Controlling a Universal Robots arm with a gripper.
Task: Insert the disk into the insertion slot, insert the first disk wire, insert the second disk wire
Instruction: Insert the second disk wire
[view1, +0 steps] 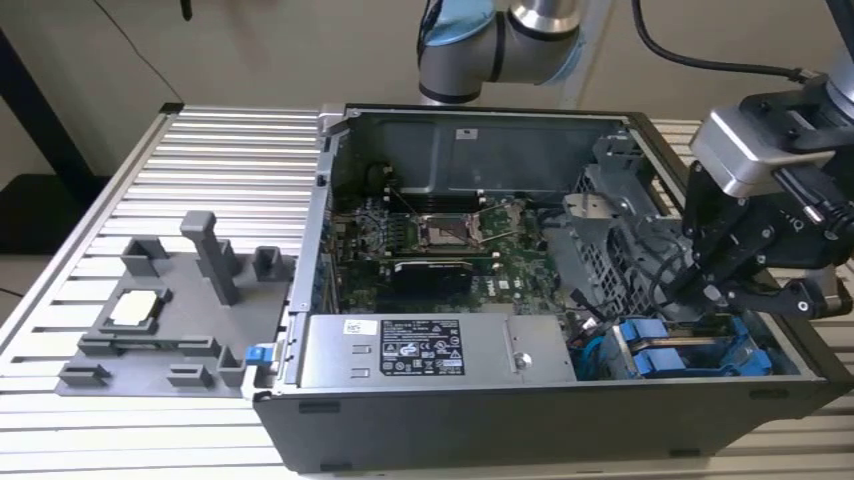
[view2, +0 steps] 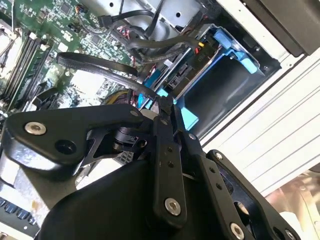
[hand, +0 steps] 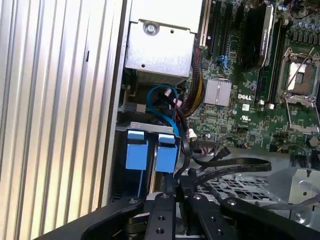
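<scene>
In the exterior view my gripper (view1: 707, 296) reaches down into the open computer case at its right end, just above the grey drive cage. The disk (view1: 659, 352) lies in the insertion slot (view1: 747, 372) there, its bright blue carrier (hand: 150, 152) facing up. In both wrist views the fingertips (view2: 165, 104) are pressed together on the end of a flat black disk wire (view2: 107, 67). That wire (hand: 235, 164) curves away over the cage toward the motherboard. The disk's blue frame (view2: 235, 50) sits right beside the fingertips.
The silver labelled power supply box (view1: 427, 350) lies beside the cage. The green motherboard (view1: 441, 240) with loose cables fills the case's middle. On the ribbed metal table at the exterior view's left stands a grey fixture (view1: 160, 330) holding a white-topped chip (view1: 138, 308).
</scene>
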